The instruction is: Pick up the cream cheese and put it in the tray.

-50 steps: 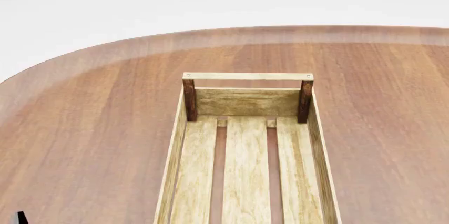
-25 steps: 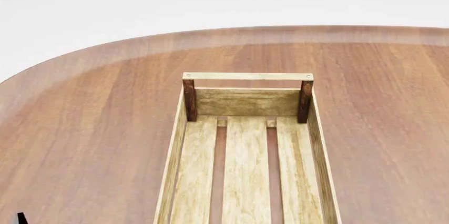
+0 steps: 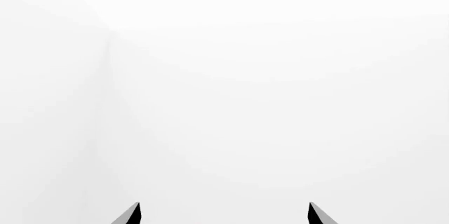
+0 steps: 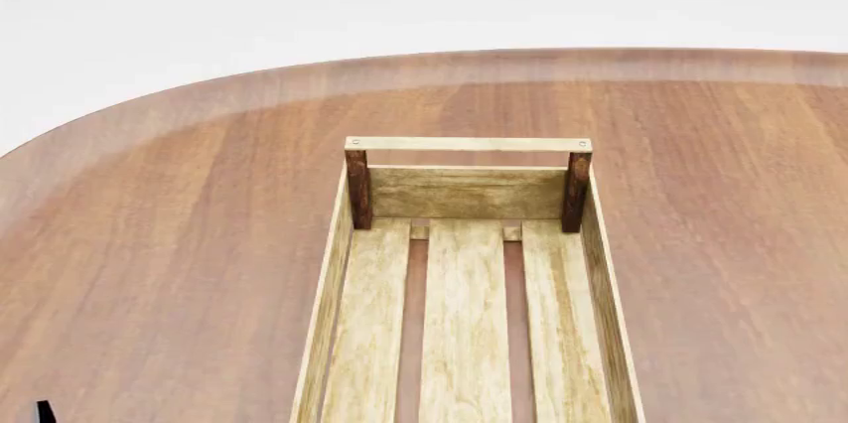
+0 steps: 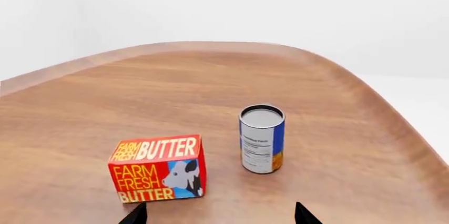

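On the counter [image 4: 159, 244] in your head view, the tray [image 4: 467, 195] lies lengthwise from the middle toward 6 o'clock, its far rail and dark corner posts at the centre, its slatted floor bare. Nothing has shifted here over the last second: tray, counter and the sliver of black at 7 o'clock sit as they did, so by my reading you are still hunting for the target, not carrying it.

The cream cheese shows in none of your views; I cannot tell you where it lies. Your right gripper [image 5: 221, 214] faces a red-orange butter box [image 5: 157, 169] at 8 o'clock of that view's centre and a small can [image 5: 262, 139] standing upright just beside it at 4 o'clock, the two apart. Neither is your target. Its jaws stand spread with nothing between the tips. Your left gripper [image 3: 223, 214] points at blank white wall, jaws likewise spread and empty.

The counter is smooth reddish-brown wood with a rounded edge, and the room around it is plain white and featureless. You will probably need to turn a camera to find the box.
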You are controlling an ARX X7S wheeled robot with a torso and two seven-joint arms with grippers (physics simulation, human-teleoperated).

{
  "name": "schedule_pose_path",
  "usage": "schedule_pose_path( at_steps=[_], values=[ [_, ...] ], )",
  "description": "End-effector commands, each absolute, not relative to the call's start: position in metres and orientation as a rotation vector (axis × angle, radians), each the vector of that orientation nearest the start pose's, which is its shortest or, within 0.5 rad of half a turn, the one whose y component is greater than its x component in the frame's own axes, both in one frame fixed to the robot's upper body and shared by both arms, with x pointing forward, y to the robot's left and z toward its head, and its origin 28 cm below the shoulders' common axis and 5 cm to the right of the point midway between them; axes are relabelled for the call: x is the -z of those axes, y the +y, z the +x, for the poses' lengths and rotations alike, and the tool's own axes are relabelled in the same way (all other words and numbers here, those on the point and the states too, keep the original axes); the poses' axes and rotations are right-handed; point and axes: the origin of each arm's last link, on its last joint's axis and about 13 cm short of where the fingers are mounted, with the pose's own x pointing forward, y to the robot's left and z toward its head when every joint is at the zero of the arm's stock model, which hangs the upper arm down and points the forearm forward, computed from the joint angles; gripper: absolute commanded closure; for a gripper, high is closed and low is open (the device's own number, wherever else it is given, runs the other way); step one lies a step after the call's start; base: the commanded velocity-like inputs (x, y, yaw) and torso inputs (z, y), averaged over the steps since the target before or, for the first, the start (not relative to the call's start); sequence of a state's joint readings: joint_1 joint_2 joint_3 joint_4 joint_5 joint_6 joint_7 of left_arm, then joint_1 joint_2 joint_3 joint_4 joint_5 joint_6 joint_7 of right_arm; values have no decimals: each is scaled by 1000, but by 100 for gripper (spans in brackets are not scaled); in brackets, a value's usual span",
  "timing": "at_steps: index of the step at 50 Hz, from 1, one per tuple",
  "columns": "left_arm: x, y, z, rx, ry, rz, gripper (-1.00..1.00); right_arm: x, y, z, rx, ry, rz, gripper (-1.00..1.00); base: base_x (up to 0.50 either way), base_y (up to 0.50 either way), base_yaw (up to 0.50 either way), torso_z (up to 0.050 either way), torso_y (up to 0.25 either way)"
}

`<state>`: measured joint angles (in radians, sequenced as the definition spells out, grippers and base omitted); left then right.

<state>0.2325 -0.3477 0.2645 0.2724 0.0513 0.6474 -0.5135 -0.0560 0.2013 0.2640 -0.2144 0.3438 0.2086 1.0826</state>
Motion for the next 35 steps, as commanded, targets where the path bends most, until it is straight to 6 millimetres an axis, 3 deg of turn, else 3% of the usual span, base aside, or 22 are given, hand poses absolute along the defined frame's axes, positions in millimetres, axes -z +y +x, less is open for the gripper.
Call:
schedule_pose_path(
  at_steps=[1,35],
  values=[
    [-66,212,147,-62,-663,31,-100,-38,-187,199,1277,110,113,-100,0,0,0,0,0],
    [-66,212,147,-64,-664,31,-100,-16,-188,208,1267,211,128,-100,0,0,0,0,0]
  ],
)
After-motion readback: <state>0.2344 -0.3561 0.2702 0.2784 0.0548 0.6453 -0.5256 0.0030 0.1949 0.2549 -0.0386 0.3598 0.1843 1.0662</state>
